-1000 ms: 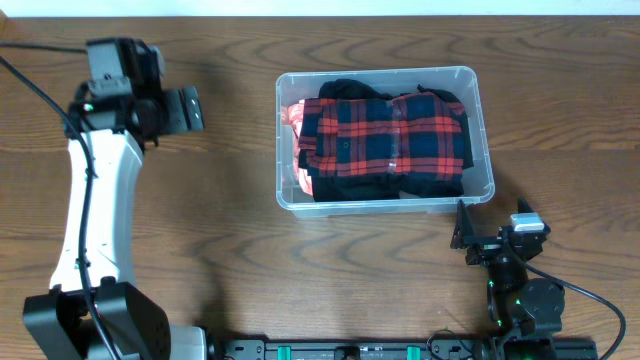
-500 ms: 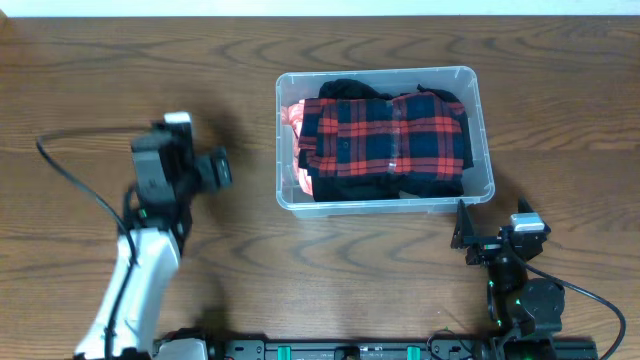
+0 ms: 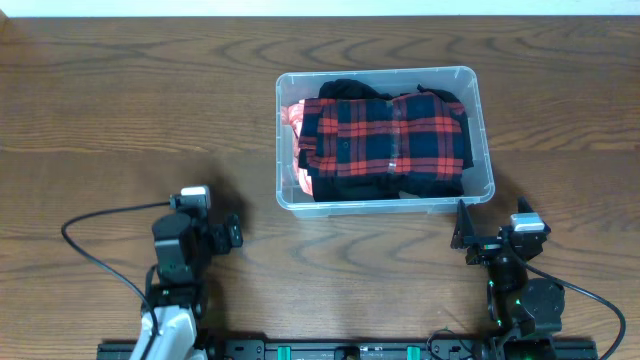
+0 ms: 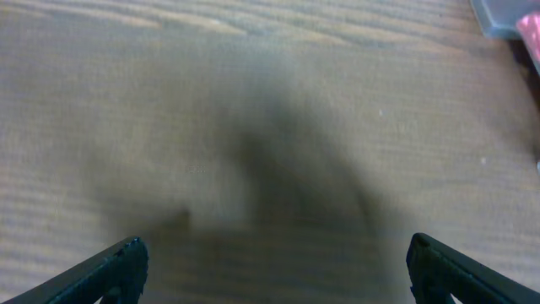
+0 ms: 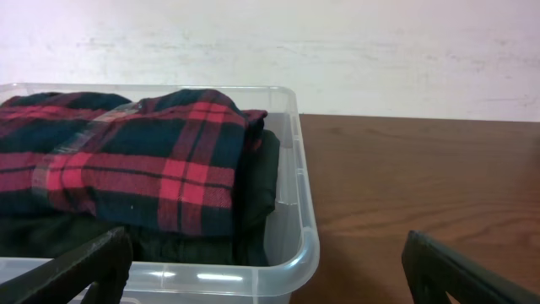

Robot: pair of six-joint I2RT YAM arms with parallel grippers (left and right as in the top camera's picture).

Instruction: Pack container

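Where the container sits: container (image 3: 484,130) on the far, right-of-centre part of the wooden table (image 3: 120,100), upright, open-topped, long side running left to right.
Contents: folded red-and-navy plaid shirt (image 3: 385,140) on top, covering most of the opening. Under and around it lies black clothing (image 3: 350,90). A bit of pink fabric (image 3: 290,115) shows against the left wall.
Fill level: right wrist view puts the plaid stack at about rim height; cannot tell closer than that.
Left gripper (image 4: 272,257): low at the near edge, left of the container and well apart from it. Jaws spread wide, only blurred bare table between them.
Right gripper (image 5: 266,257): raised well above the table at the near edge, just in front of the container's near right corner and facing it. Jaws spread wide, gripping nothing.
Left arm's camera cable: black, looping over the table left of the left arm.
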